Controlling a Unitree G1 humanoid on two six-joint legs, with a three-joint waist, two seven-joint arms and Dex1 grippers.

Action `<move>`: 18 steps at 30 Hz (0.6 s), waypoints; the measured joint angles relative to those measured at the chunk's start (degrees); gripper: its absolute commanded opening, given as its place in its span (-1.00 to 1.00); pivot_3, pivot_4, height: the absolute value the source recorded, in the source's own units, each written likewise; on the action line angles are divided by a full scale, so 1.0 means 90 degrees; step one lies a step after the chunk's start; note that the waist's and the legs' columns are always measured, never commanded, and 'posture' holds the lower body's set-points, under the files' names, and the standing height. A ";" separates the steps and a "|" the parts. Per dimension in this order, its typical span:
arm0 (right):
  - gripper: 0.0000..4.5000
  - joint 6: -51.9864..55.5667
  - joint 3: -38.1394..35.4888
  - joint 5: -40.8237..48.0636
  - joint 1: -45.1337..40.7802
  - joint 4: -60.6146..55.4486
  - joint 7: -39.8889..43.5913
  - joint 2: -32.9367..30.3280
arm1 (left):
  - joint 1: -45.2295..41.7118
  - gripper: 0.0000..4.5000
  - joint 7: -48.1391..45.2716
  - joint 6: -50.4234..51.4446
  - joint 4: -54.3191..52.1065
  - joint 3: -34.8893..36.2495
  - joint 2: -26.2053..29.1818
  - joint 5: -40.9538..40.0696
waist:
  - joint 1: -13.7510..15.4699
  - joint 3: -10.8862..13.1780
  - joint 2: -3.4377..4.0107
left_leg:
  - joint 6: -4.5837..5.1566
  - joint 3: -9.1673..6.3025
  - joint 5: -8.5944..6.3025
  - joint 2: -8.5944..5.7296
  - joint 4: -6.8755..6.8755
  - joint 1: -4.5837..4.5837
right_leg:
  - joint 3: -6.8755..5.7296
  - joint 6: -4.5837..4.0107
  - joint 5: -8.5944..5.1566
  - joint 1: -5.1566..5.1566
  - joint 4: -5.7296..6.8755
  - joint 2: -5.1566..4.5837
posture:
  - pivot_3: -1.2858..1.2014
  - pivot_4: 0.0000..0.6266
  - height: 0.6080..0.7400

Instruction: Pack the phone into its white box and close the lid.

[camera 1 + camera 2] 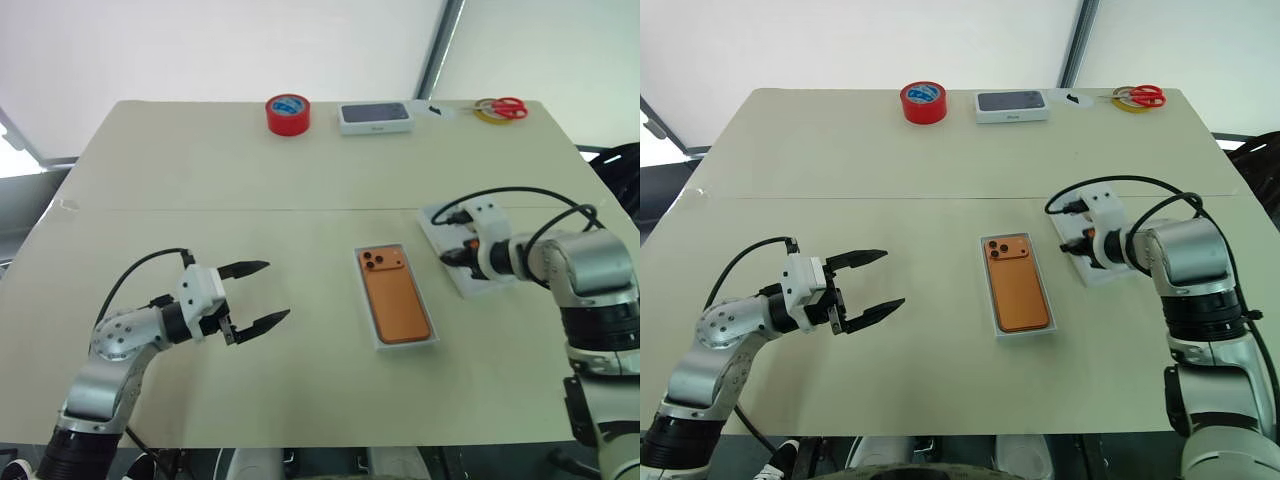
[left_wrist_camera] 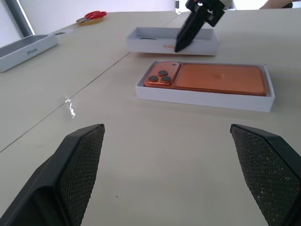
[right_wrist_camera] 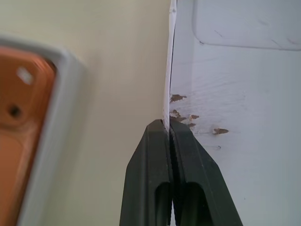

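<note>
Nearest the head camera, the left gripper (image 1: 262, 293) hangs above the bare front-left part of the pale beige tabletop (image 1: 200, 170), its two black fingers spread wide with nothing between them. Its fingers point toward the middle of the table, where the flat orange phone (image 1: 394, 294) lies camera side up inside the shallow white box (image 1: 432, 338). The phone fills that tray almost from wall to wall, and its cluster of dark lenses sits at the far end. Gripper and box are well apart.

On the other side, the right gripper (image 3: 170, 128) has its black fingers pinched tight on the thin side wall of the all-white rectangular lid (image 1: 1102, 275). In the right wrist view one finger lies outside that wall and the other inside, and small brown scuffs mark the lid's inner face just beyond the fingertips. The lid is held open side up a little above the table just right of the box, not touching it, with a strip of bare table between the two.

Along the far edge of the table stand a red roll of tape (image 1: 288, 113), a small white box with a dark top (image 1: 375, 117), and a pair of red-handled scissors (image 1: 505, 107) resting beside a yellow ring of tape (image 1: 487, 115).
</note>
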 measured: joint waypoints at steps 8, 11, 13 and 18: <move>-1.00 0.0133 -0.1998 0.1598 -0.0494 -0.0694 -0.0574 0.2276 | -0.0219 -0.68 -0.0070 0.0222 0.0158 -0.0004 -0.0112 -0.0170 | 0.0034 0.0000 -0.0002 | 0.0001 -0.0002 0.0002 0.0001 0.0012 -0.0017 | -0.0004 0.0003 0.0001 -0.0007 0.0012 0.0007 | 0.03 -0.52 0.84; -1.00 0.1173 -0.3124 0.2600 -0.0580 -0.1039 -0.0984 0.3239 | -0.0306 -0.94 0.0023 0.0252 0.0167 -0.0067 -0.0254 -0.0173 | 0.0111 -0.0001 -0.0003 | 0.0001 -0.0002 0.0002 0.0000 0.0014 -0.0016 | -0.0004 0.0003 0.0001 -0.0006 0.0014 0.0006 | 0.03 -0.52 0.84; -1.00 0.1803 -0.3550 0.3142 -0.0488 -0.1239 -0.1179 0.3549 | -0.0303 -0.94 0.0042 0.0353 0.0167 -0.0141 -0.0271 -0.0181 | 0.0155 -0.0002 -0.0002 | 0.0002 -0.0003 0.0001 0.0000 0.0014 -0.0017 | -0.0004 0.0003 0.0001 -0.0006 0.0014 0.0006 | 0.03 -0.52 0.84; -1.00 0.2226 -0.3737 0.5680 0.0340 -0.1265 -0.2332 0.3597 | -0.0401 -0.94 0.0117 0.0428 0.0169 -0.0215 -0.0354 -0.0196 | 0.0143 -0.0002 -0.0001 | 0.0010 -0.0003 -0.0004 -0.0001 0.0013 -0.0016 | -0.0001 0.0002 0.0001 -0.0006 0.0014 0.0004 | 0.03 -0.52 0.84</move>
